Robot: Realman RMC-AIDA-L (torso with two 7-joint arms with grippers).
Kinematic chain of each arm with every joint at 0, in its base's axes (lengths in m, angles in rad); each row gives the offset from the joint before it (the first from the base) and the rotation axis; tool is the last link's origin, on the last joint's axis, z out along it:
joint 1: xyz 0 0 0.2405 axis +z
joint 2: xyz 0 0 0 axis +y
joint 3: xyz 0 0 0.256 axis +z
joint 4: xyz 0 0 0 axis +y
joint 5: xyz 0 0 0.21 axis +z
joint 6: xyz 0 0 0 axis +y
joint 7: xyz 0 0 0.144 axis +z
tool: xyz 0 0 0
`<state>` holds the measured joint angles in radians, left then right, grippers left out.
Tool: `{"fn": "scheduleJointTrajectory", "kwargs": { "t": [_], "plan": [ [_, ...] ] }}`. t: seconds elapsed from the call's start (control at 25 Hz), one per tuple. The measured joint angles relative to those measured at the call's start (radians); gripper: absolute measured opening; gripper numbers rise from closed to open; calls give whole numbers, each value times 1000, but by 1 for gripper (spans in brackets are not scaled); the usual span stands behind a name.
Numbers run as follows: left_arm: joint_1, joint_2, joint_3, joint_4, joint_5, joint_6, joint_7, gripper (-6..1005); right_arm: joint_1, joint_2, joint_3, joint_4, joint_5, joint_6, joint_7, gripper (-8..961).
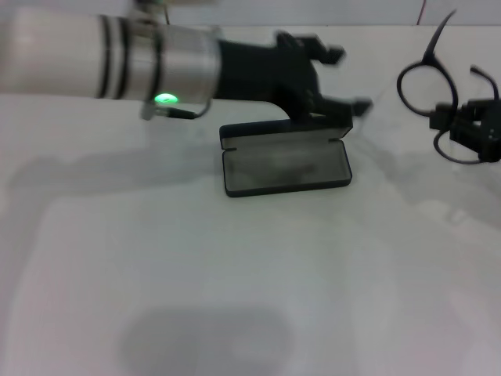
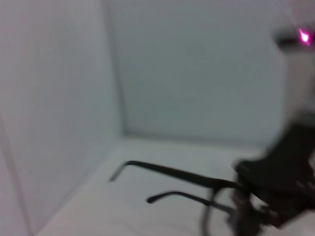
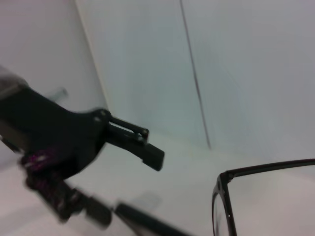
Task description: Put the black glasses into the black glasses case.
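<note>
The black glasses case (image 1: 286, 164) lies open in the middle of the table, grey lining up, its lid standing at the back edge. My left gripper (image 1: 344, 78) is open just behind and above the lid's right end; I cannot tell if it touches the lid. It also shows in the right wrist view (image 3: 123, 182). My right gripper (image 1: 476, 125) is at the far right, shut on the black glasses (image 1: 423, 82), right of the case. The glasses' temple arms show in the left wrist view (image 2: 172, 172) and a lens rim shows in the right wrist view (image 3: 224, 196).
The white table (image 1: 235, 298) runs to white walls at the back and side (image 2: 59, 98). My left arm (image 1: 102, 55) reaches across the back of the table from the left.
</note>
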<state>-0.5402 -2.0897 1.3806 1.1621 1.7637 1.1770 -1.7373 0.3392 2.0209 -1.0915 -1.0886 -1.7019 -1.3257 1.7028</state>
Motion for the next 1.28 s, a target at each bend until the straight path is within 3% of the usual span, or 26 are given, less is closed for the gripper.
{"fn": "scheduleJointTrajectory", "kwargs": {
  "t": [0.16,0.28,0.4,0.48,0.6,0.76,0.96,1.28],
  "plan": [
    [85,-1,-110,-66,-210,19,33,799,-8,-1,-3,85,166,-88,-296,115],
    [106,10,-197,-178,-398,107,102,830,20,0,-9,208,233,-194,-557,116],
    [60,55,-265,-314,-461,257,74,843,64,0,-29,307,231,-276,-772,116],
    [10,88,-288,-411,-472,351,40,789,90,-1,-68,343,229,-290,-855,116],
    [-58,112,-311,-540,-489,504,37,693,109,0,-107,349,229,-256,-877,116],
    [-91,103,-309,-559,-484,610,45,556,121,5,-142,352,236,-205,-882,117],
    [-116,82,-305,-567,-454,625,58,555,131,7,-170,362,271,-165,-879,117],
    [-215,79,-307,-679,-344,537,-65,555,116,7,-199,356,327,-207,-1004,118]
  ]
}}
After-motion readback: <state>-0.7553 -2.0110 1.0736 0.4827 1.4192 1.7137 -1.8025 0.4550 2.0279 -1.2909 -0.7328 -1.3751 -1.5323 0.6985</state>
